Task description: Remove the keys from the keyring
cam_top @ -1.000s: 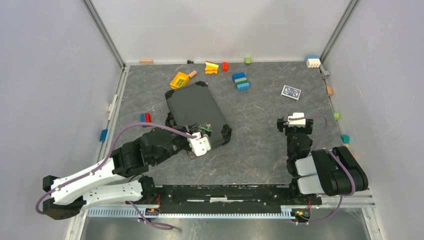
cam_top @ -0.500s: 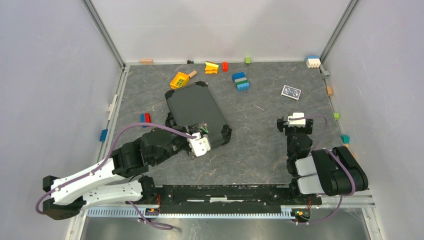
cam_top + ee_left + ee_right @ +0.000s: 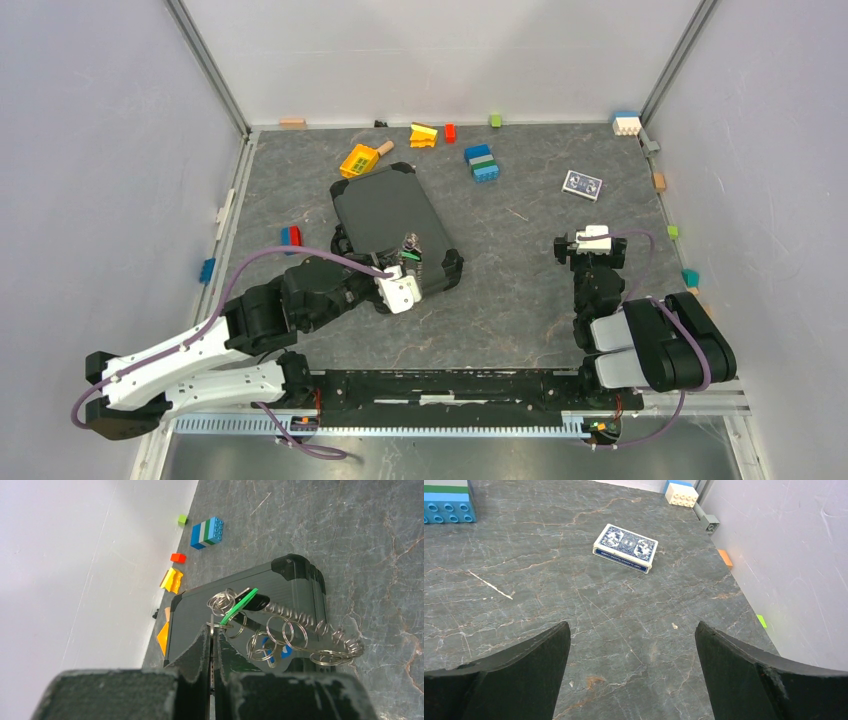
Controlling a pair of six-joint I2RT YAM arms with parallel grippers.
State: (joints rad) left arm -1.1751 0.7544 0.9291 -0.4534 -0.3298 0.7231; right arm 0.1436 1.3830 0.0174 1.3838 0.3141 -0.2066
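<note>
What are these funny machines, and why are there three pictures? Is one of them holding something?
They are two robot arms bolted to a table. One picture looks down from above. The other two come from small cameras on each wrist. The left hand is pinched shut on the keyring, a jingly bunch with a green tag, over a dark case. The right hand is wide open and holds nothing. A pack of cards lies in front of it, and toy bricks sit near the back wall.
</note>
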